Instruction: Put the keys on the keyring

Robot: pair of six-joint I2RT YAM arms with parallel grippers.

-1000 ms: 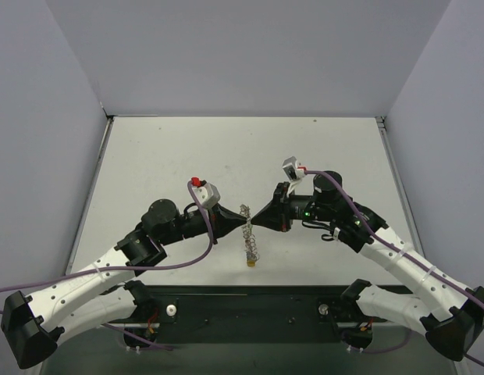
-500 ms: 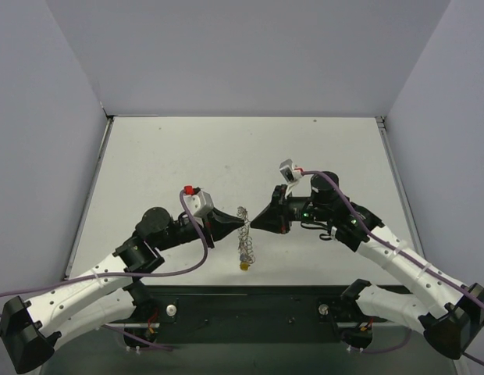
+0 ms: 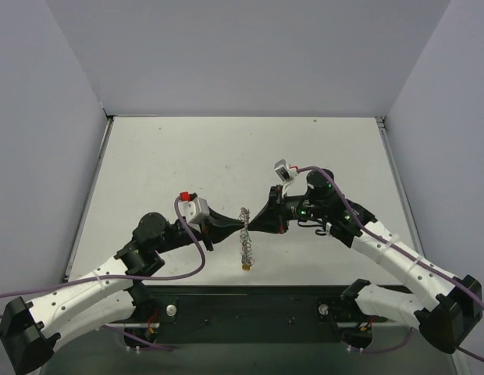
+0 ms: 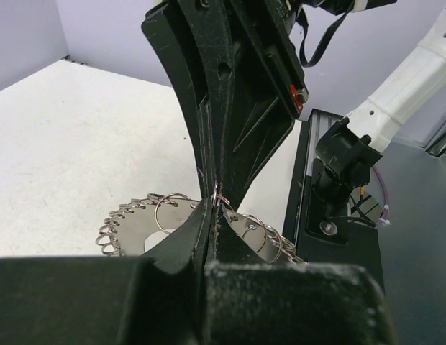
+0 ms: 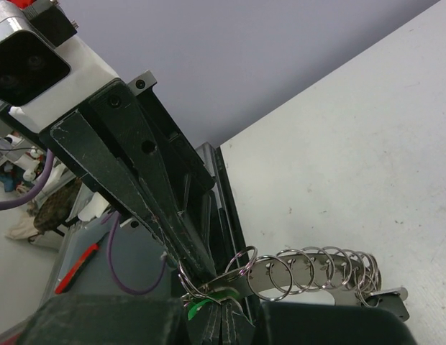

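Evidently the two arms are working nose to nose so that one can steady the ring while the other feeds a key onto it. The keyring is hanging between them above the table, its wire loops trailing downward and a yellow key dangling at the low end. The left gripper is squeezing fully closed, seemingly pinching one small loop at the ring's upper edge. The right gripper is clamping nearly closed, apparently gripping a green key by its head and pressing it right against that loop.
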